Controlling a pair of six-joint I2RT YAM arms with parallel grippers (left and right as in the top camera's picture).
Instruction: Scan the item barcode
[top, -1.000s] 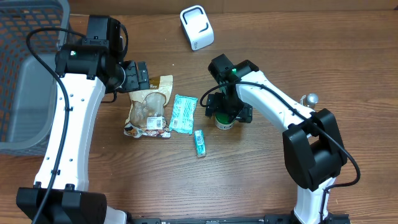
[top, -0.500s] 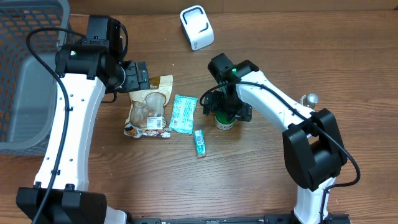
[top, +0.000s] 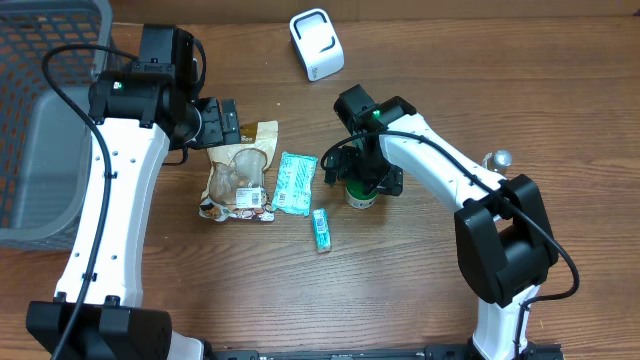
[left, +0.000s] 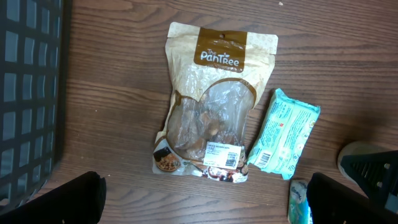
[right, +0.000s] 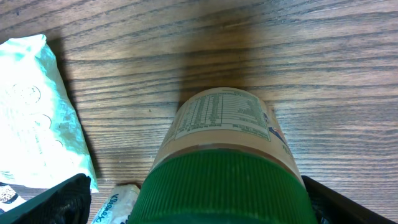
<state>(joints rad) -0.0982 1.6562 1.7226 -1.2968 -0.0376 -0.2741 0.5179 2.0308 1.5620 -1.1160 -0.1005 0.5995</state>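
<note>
Directions are read on the overhead view, with 12 o'clock at the far edge of the table (top: 420, 300). The item for scanning, a jar (right: 221, 124) with a green ribbed lid (right: 224, 186), stands upright near the table centre with its printed label facing the right wrist camera. The right gripper (top: 360, 183) is positioned over the jar with its jaws spread wide. In the right wrist view its fingers (right: 53, 202) sit at either side of the lid: the one on the left of that view stands apart from the lid, and contact on the other side cannot be determined. The white scanner (top: 316, 43) stands at 12 o'clock of the jar, well apart from it. A teal packet (top: 295, 182) lies flat just beside the jar at 9 o'clock. A snack pouch (left: 208, 106) lies flat at 9 o'clock of the packet and close alongside it, with a barcode label near its lower edge. A small teal stick pack (top: 320, 229) lies at 7 o'clock of the jar. The left gripper (top: 232, 122) is at the 12 o'clock end of the pouch with its jaws fully apart, gripping nothing. A grey basket (top: 40, 110) occupies the 9 o'clock edge of the table.
</note>
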